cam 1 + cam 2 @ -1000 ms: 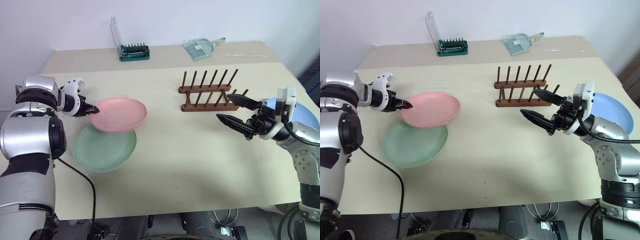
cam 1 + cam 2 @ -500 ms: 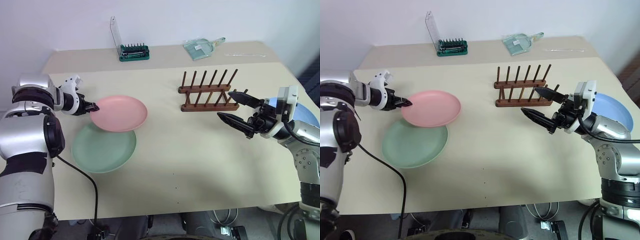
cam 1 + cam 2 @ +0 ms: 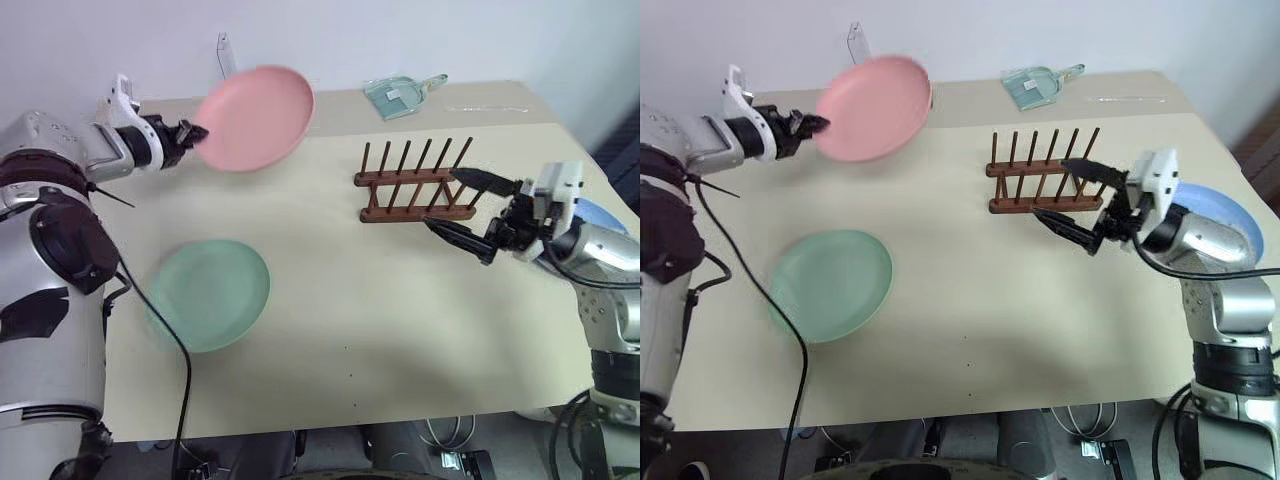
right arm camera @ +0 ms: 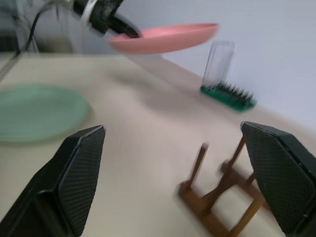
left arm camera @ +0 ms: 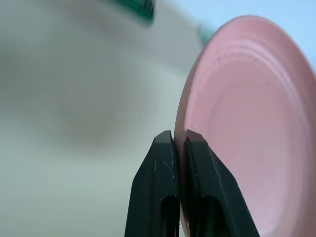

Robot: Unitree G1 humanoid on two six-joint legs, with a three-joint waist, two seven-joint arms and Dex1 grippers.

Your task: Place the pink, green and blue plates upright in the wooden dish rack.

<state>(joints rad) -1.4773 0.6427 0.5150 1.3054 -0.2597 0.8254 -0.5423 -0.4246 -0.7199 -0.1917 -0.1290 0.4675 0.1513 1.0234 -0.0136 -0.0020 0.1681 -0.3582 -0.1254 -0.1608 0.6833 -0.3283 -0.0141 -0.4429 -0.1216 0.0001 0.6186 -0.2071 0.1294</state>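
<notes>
My left gripper [image 3: 196, 133] is shut on the rim of the pink plate [image 3: 257, 116], which hangs tilted in the air over the back left of the table; the left wrist view shows the fingers [image 5: 157, 173] pinching its edge [image 5: 237, 123]. The green plate [image 3: 208, 294] lies flat on the table at the left. The wooden dish rack [image 3: 415, 185] stands empty at centre right. My right gripper [image 3: 462, 205] is open just right of the rack, nothing between its fingers. The blue plate [image 3: 1210, 205] lies at the table's right edge, mostly hidden behind my right arm.
A green bit holder with a clear upright lid [image 4: 227, 91] stands at the back of the table, partly behind the pink plate. A clear dustpan-like scoop [image 3: 400, 95] and a thin clear rod [image 3: 490, 108] lie at the back right.
My left gripper has lifted the pink plate off the green plate, carried it up and toward the back, and tilted it. The right gripper rose slightly and rolled beside the rack.
</notes>
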